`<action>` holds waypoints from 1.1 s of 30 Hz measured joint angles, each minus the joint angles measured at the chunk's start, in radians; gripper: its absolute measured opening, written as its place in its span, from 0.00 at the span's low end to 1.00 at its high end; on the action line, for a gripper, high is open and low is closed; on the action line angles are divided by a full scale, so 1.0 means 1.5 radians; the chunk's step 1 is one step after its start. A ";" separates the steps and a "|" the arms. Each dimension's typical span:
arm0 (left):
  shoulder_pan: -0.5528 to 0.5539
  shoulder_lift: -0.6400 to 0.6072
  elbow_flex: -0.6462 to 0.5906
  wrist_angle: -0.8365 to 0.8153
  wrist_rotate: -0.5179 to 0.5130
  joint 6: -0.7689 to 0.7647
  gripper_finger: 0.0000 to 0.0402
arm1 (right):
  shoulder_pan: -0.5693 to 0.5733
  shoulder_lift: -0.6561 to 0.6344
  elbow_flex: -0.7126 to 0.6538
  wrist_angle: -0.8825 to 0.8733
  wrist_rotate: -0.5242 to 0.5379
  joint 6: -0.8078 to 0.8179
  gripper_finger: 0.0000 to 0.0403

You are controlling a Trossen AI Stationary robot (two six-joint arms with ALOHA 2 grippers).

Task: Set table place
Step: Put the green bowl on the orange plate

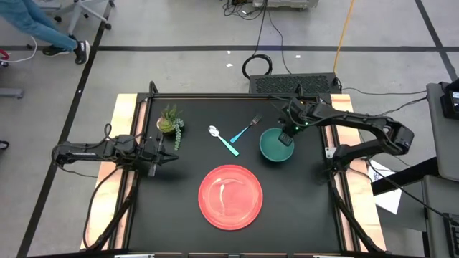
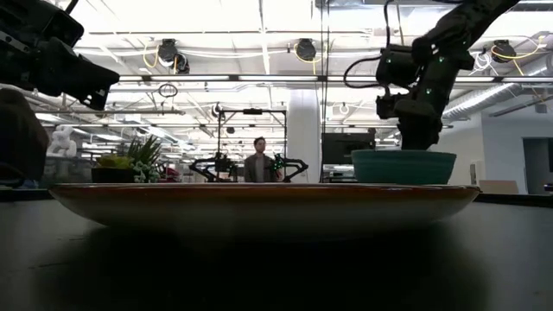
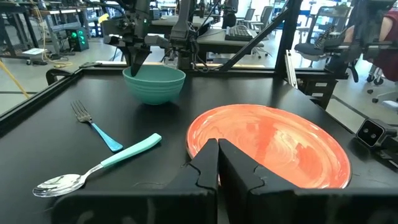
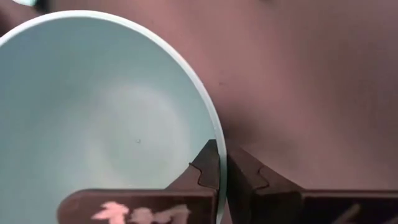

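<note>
The teal bowl (image 1: 275, 147) stands upright on the black table (image 1: 179, 215) right of centre, and my right gripper (image 4: 222, 149) is shut on its rim. Nearer the front edge the red plate (image 1: 230, 196) lies flat on the table. A fork (image 1: 247, 129) and a spoon (image 1: 222, 140) with light-blue handles lie left of the bowl, their handle ends close together. My left gripper (image 3: 217, 155) waits shut at the table's left side, level, touching nothing. My right gripper pinches the bowl's rim (image 4: 217, 140) at its far right part, one finger inside the bowl and one outside. The fingers come from above, slanting steeply down. In the left wrist view the bowl (image 3: 154, 84) stands upright with its base on the table.
A small green potted plant (image 1: 171, 123) stands at the far left of the table, close to my left gripper (image 1: 174, 156). Light wooden strips (image 1: 128, 115) run along the table's left and right sides. A person (image 2: 258, 162) stands in the room beyond the table.
</note>
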 joint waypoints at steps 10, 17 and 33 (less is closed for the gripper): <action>0.000 0.000 0.000 0.001 -0.003 0.000 0.04 | 0.059 -0.017 0.078 -0.036 -0.002 0.015 0.00; 0.000 0.000 0.000 0.001 -0.003 0.000 0.04 | 0.105 -0.017 0.126 -0.068 -0.002 0.037 0.00; 0.000 0.000 0.000 0.002 -0.002 0.000 0.04 | 0.156 -0.016 0.145 -0.095 -0.002 0.067 0.00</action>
